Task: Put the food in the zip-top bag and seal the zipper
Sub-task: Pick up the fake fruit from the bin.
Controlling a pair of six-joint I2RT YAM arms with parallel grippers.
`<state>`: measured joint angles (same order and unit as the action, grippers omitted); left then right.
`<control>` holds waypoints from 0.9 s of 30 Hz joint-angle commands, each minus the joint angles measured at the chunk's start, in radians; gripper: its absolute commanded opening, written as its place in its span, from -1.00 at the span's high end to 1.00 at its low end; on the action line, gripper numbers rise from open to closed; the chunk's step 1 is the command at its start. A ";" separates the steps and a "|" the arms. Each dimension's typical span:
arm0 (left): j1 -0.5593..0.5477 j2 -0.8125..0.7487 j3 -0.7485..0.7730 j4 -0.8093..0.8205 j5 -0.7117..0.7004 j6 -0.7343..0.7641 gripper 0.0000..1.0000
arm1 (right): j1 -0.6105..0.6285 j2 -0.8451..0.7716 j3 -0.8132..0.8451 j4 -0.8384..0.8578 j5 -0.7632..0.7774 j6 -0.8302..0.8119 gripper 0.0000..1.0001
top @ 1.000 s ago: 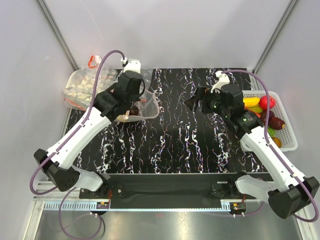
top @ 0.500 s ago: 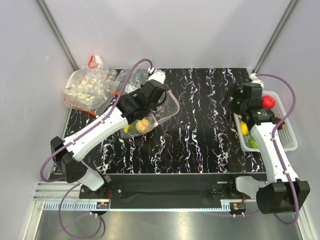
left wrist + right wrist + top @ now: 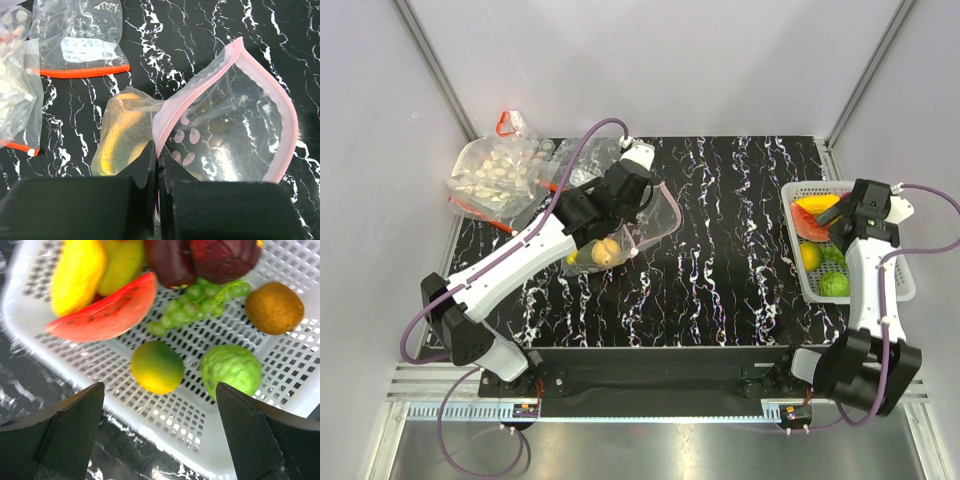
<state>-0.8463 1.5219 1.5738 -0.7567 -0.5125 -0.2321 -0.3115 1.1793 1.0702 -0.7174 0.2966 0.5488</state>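
Dotted clear zip-top bag (image 3: 215,135) at 9 o'clock of tabletop (image 3: 720,280), rim pinched in my left gripper (image 3: 156,152). Pale pink zipper (image 3: 284,100) unsealed, mouth gaping. Yellow food (image 3: 605,250) low in bag; more, red, green, purple, heaped at 3 o'clock.

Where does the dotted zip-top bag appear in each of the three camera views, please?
Top external: the zip-top bag lies left of centre, towards the back of the table.
Left wrist: it fills the right half, mouth open, its rim pinched in the left gripper.
Right wrist: not in it.
Shared landmark: the black marbled table, visible in all three views.
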 commanded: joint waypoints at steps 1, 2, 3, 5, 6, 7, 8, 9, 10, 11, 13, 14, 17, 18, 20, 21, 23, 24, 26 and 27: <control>-0.010 -0.009 0.020 0.048 0.022 0.014 1.00 | -0.058 0.069 0.002 0.048 -0.025 0.051 -0.99; -0.010 -0.009 0.019 0.048 0.023 0.014 1.00 | -0.064 0.100 0.010 0.052 -0.046 0.078 -0.99; -0.011 -0.011 0.018 0.049 0.023 0.016 1.00 | -0.069 0.115 0.019 0.046 -0.080 0.095 -0.99; -0.016 -0.011 0.015 0.051 0.022 0.019 1.00 | -0.069 0.137 0.034 0.036 -0.108 0.161 -0.99; -0.016 -0.011 0.014 0.053 0.022 0.019 1.00 | -0.069 0.143 0.033 0.038 -0.112 0.187 -0.99; -0.016 -0.011 0.014 0.054 0.025 0.019 1.00 | -0.069 0.149 0.019 0.059 -0.125 0.216 -0.99; -0.017 -0.009 0.014 0.054 0.028 0.020 1.00 | -0.069 0.154 0.010 0.073 -0.137 0.229 -1.00; -0.017 -0.005 0.014 0.053 0.031 0.020 1.00 | -0.069 0.161 0.002 0.084 -0.154 0.243 -0.99; -0.016 -0.002 0.015 0.051 0.038 0.022 1.00 | -0.069 0.169 -0.016 0.111 -0.165 0.253 -0.99; -0.017 0.000 0.020 0.048 0.043 0.020 1.00 | -0.069 0.189 -0.024 0.134 -0.180 0.269 -0.99; -0.017 0.001 0.022 0.046 0.045 0.020 1.00 | -0.069 0.218 -0.029 0.163 -0.240 0.276 -0.99; -0.017 0.001 0.023 0.045 0.045 0.020 1.00 | -0.069 0.247 -0.030 0.170 -0.252 0.283 -0.99; -0.017 -0.005 0.023 0.040 0.046 0.019 1.00 | -0.069 0.285 -0.047 0.187 -0.214 0.300 -0.99; -0.017 -0.012 0.026 0.037 0.046 0.019 1.00 | -0.069 0.293 -0.053 0.187 -0.202 0.301 -0.99; -0.017 -0.025 0.017 0.046 0.037 0.017 1.00 | -0.069 0.318 -0.064 0.190 -0.173 0.310 -0.99; -0.017 -0.037 0.009 0.062 0.025 0.019 1.00 | -0.069 0.325 -0.085 0.193 -0.172 0.315 -0.99; -0.017 -0.045 -0.011 0.076 0.009 0.023 1.00 | -0.069 0.330 -0.110 0.219 -0.162 0.335 -0.99; -0.017 -0.042 -0.015 0.083 0.003 0.025 1.00 | -0.069 0.329 -0.136 0.223 -0.149 0.345 -0.99; -0.017 -0.032 0.003 0.070 0.015 0.022 1.00 | -0.069 0.329 -0.153 0.266 -0.137 0.356 -0.99; -0.019 -0.023 0.014 0.047 0.035 0.019 1.00 | -0.069 0.333 -0.148 0.272 -0.133 0.356 -0.99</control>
<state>-0.8600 1.5196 1.5635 -0.7425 -0.4820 -0.2241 -0.3805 1.5089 0.9272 -0.5137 0.1127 0.8654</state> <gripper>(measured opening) 0.012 0.994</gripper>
